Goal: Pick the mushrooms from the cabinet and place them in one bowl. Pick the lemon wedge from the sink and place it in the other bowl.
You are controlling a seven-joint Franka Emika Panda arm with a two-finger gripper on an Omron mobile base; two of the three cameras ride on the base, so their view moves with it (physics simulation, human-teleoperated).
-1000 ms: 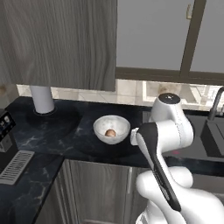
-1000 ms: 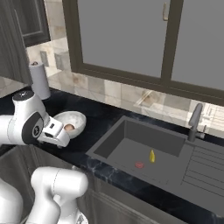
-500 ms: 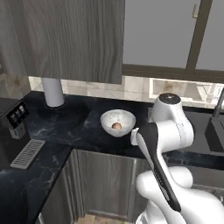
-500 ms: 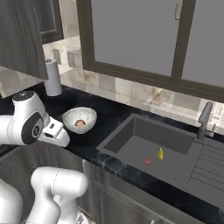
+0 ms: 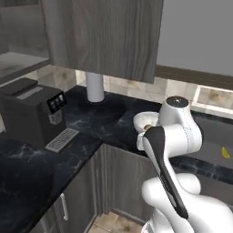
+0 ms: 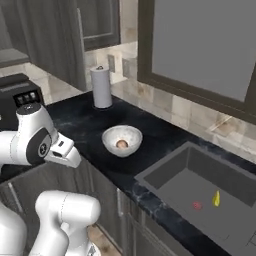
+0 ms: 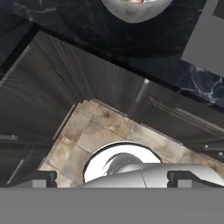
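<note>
The bowl (image 6: pixel 122 140) holds a mushroom (image 6: pixel 121 144), the sink (image 6: pixel 200 187) a lemon wedge (image 6: pixel 216 198); gripper (image 7: pixel 112 178) wide open, empty.

In the right base view, near the centre: a bowl (image 6: pixel 122 140) on the counter (image 6: pixel 90 127), with a mushroom (image 6: pixel 121 144) inside. Up and left of it, near the wall: a paper towel roll (image 6: pixel 102 87). At far left: a coffee machine (image 6: pixel 17 97). At lower right: the sink (image 6: pixel 200 187), sunk in the counter, with the lemon wedge (image 6: pixel 216 198) in it, right of a small round thing (image 6: pixel 197 205). In the left base view, at the top: the cabinet (image 5: pixel 104 36), above the roll (image 5: pixel 95 86).
</note>
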